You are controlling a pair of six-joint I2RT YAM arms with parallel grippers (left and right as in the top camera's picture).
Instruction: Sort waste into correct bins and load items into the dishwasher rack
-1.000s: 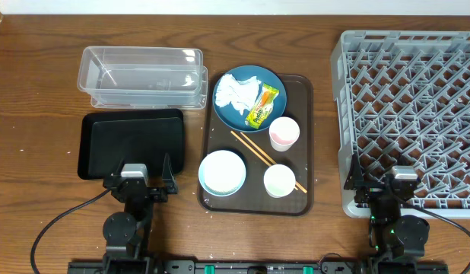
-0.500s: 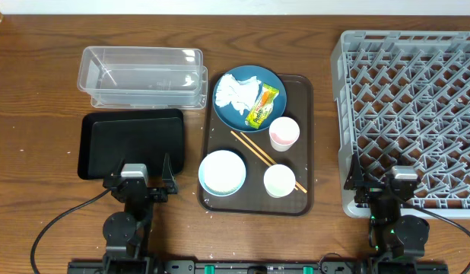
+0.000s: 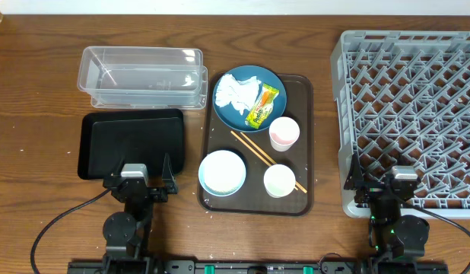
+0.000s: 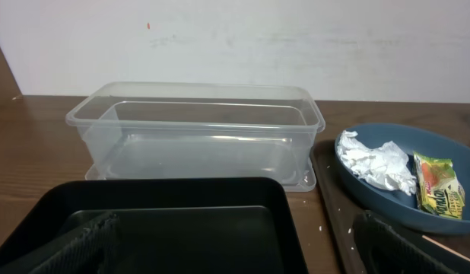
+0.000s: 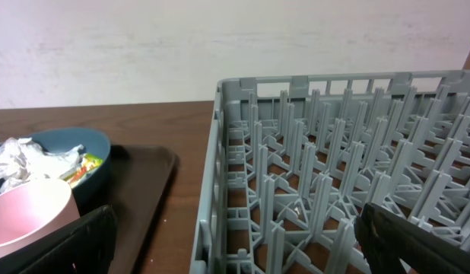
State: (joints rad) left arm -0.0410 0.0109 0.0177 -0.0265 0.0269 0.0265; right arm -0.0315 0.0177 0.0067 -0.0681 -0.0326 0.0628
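On the brown tray (image 3: 302,106), the blue plate (image 3: 231,118) lies unmoved.

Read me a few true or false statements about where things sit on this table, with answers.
1. The crumpled tissue lies on the blue plate. True.
2. A cup stands in the dishwasher rack. False: the dishwasher rack shows none; the pink cup and green cup stand on the brown tray.
3. The clear tub sits beyond the black tray, farther from the arms. True.
4. The chopsticks lie in the black tray. False: the chopsticks lie on the brown tray.
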